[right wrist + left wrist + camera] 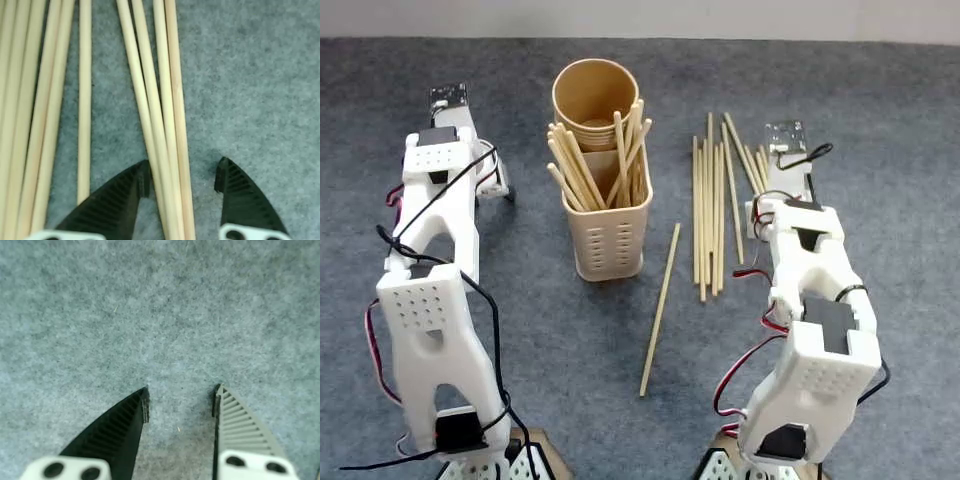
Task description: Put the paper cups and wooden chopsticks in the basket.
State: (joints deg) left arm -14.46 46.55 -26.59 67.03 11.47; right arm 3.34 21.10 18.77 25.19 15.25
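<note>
Several pale, straight wooden chopsticks (706, 215)

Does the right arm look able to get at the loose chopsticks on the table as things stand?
Probably yes. The right gripper is open directly over the chopsticks, a few of them lie between its jaws, and nothing covers them.
</note>
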